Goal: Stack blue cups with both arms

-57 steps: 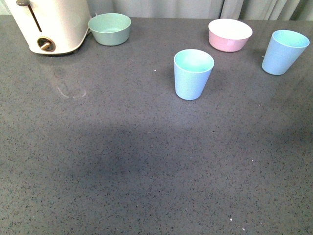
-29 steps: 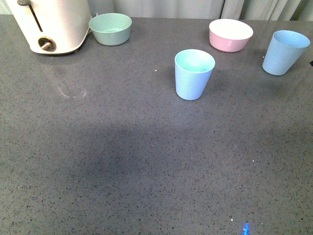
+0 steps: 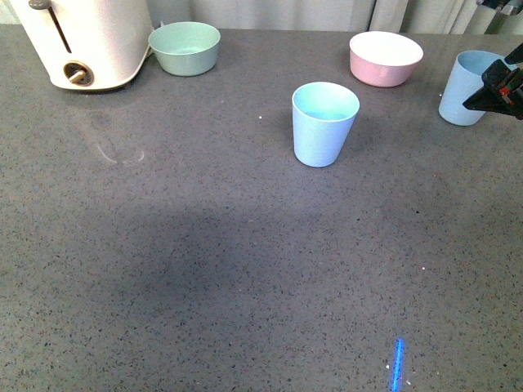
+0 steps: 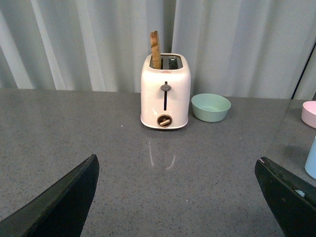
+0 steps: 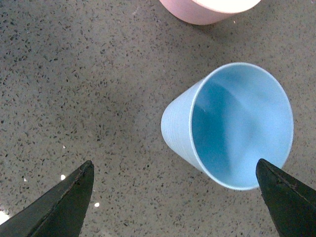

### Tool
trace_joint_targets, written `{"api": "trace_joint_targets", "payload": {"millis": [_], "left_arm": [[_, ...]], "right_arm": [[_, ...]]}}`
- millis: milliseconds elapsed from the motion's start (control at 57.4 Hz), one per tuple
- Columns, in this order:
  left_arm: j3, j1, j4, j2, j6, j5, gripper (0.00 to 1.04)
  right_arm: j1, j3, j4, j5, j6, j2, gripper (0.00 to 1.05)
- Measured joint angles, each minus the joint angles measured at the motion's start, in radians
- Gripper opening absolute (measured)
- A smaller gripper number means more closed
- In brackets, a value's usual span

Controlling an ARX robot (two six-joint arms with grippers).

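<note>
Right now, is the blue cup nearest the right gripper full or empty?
Empty: the right wrist view looks down into the blue cup and shows only bare blue wall and bottom.

The right claw (image 5: 174,164) hangs above the speckled dark grey surface (image 5: 74,74), its black fingers (image 5: 61,210) spread wide apart. Beneath it a light blue cup (image 5: 237,123) stands upright and empty, one fingertip overlapping its rim. A pink bowl (image 5: 207,7) sits near the cup, not touching it.
</note>
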Motion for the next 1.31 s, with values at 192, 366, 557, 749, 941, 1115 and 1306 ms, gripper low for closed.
{"api": "trace_joint_targets", "payload": {"millis": [192,366,557,749,941,1115,1306], "left_arm": [[0.000,0.000,0.000,0.000,0.000,0.000,0.96],[0.000,0.000,0.000,0.000,0.000,0.000,0.96],[0.000,0.000,0.000,0.000,0.000,0.000,0.96],[0.000,0.000,0.000,0.000,0.000,0.000,0.96],[0.000,0.000,0.000,0.000,0.000,0.000,0.96],[0.000,0.000,0.000,0.000,0.000,0.000,0.96],[0.000,0.000,0.000,0.000,0.000,0.000,0.96]], "right_arm": [[0.008,0.040,-0.014,0.013,-0.009,0.041,0.96],[0.018,0.068,-0.014,0.021,-0.018,0.077,0.82],[0.024,0.060,-0.008,0.029,-0.018,0.076,0.39],[0.007,0.021,-0.015,0.020,-0.024,0.057,0.04],[-0.021,-0.053,-0.026,-0.013,-0.036,-0.015,0.02],[-0.041,-0.145,-0.130,-0.126,-0.114,-0.140,0.02],[-0.029,-0.251,-0.321,-0.284,-0.259,-0.381,0.02]]}}
